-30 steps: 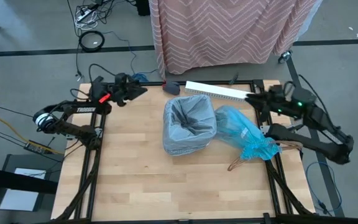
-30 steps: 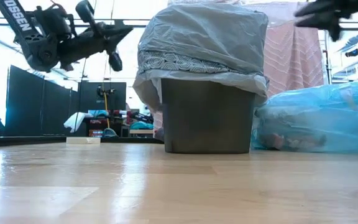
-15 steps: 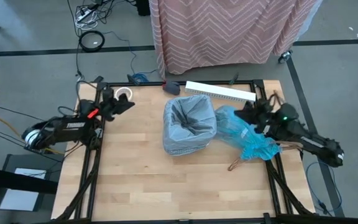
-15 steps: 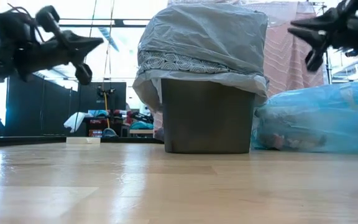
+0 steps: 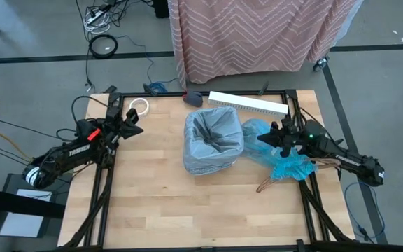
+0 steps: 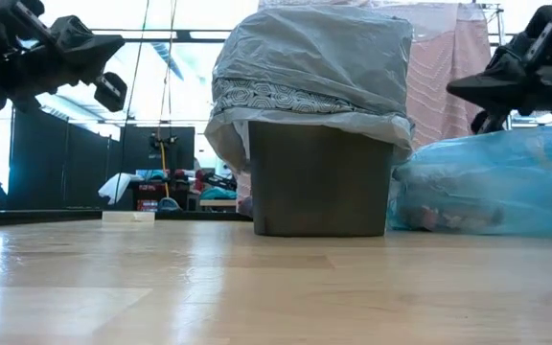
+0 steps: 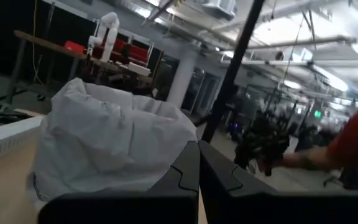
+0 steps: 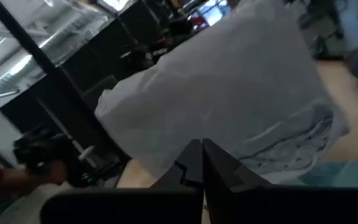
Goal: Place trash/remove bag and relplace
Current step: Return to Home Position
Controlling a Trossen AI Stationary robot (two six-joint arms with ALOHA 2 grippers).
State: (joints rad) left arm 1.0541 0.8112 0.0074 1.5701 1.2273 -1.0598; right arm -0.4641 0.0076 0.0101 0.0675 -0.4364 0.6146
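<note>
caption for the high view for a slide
Grey-lined bin with blue bag beside it; left hand and right hand shut.

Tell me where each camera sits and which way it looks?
High view: overhead, straight down on table, both arms.
Low view: tabletop height, level at the bin; arms above, either side.
Left wrist view: on left arm, past shut left tool toward the grey bag.
Right wrist view: opposite side, past shut right tool.
Shared: all four show the grey bag.
</note>
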